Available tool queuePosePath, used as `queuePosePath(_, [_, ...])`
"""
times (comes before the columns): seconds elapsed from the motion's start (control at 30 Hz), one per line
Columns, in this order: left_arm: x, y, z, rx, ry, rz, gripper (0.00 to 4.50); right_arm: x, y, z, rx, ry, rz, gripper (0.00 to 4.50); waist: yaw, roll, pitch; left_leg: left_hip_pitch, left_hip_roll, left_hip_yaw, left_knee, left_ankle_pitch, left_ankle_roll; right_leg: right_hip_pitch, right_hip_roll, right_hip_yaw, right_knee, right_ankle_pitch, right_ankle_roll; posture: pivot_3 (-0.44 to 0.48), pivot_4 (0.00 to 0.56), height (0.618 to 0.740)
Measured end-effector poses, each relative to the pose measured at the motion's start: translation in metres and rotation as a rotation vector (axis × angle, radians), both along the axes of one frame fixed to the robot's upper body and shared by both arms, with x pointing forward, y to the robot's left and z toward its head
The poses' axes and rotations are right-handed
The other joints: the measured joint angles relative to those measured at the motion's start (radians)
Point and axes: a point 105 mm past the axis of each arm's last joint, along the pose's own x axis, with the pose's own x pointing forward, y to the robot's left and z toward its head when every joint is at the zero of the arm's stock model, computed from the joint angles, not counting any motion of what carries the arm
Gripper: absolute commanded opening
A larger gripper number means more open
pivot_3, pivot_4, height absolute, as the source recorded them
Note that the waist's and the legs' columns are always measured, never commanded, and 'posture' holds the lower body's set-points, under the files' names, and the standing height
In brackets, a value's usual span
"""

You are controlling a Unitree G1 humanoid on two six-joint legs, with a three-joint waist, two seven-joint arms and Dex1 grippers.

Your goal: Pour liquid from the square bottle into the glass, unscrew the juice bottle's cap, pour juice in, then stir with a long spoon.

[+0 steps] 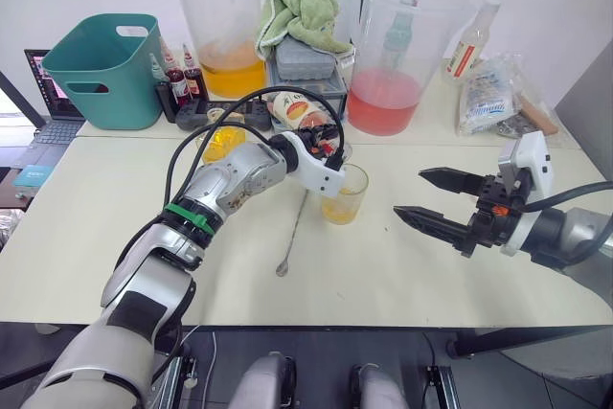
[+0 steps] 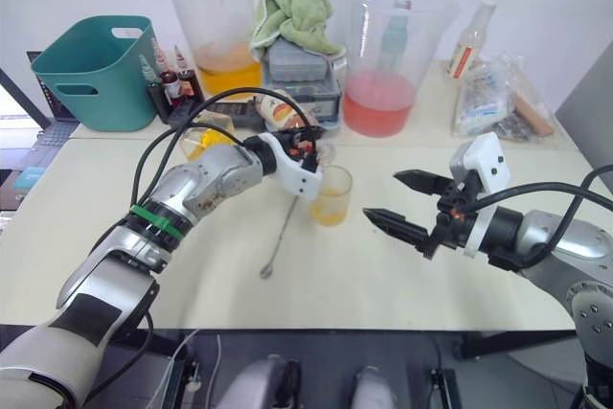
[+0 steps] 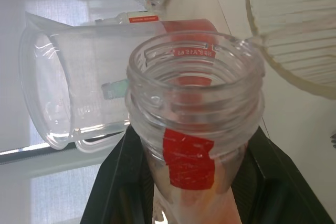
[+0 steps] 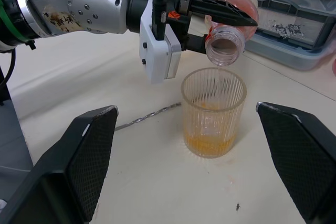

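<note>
My left gripper point(image 1: 324, 144) is shut on the juice bottle point(image 4: 234, 13), holding it tipped with its open, capless mouth point(image 3: 194, 85) just above the rim of the ribbed glass point(image 1: 345, 194). A shallow layer of orange liquid lies in the glass point(image 4: 213, 109). On the table left of the glass rests the long spoon point(image 1: 291, 233). Behind my left forearm stands the square bottle point(image 1: 222, 142) with yellow liquid, partly hidden. My right gripper point(image 1: 409, 193) hovers open to the right of the glass, holding nothing.
Along the back stand a teal basket point(image 1: 101, 64), a pitcher of orange liquid point(image 1: 220, 31), a green towel point(image 1: 302, 5) on a grey box, a pitcher of red liquid point(image 1: 393, 55), small sauce bottles point(image 1: 177, 79), a clear bottle point(image 1: 471, 45) and plastic bags point(image 1: 490, 93).
</note>
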Motion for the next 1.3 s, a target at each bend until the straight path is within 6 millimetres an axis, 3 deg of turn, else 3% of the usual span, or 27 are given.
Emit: queuePosePath(1.3, [-0.0054,-0.0036,0.0035,0.068,-0.077,-0.024,1.42,0.0026,-0.0007,-0.0034,-0.002,0.010,0.004,4.48,0.000,0.000,0.000,0.000,0.000,0.000,0.000,0.002,-0.003,0.000,0.000,0.000,0.000,0.000,0.000,0.000,0.150,0.740])
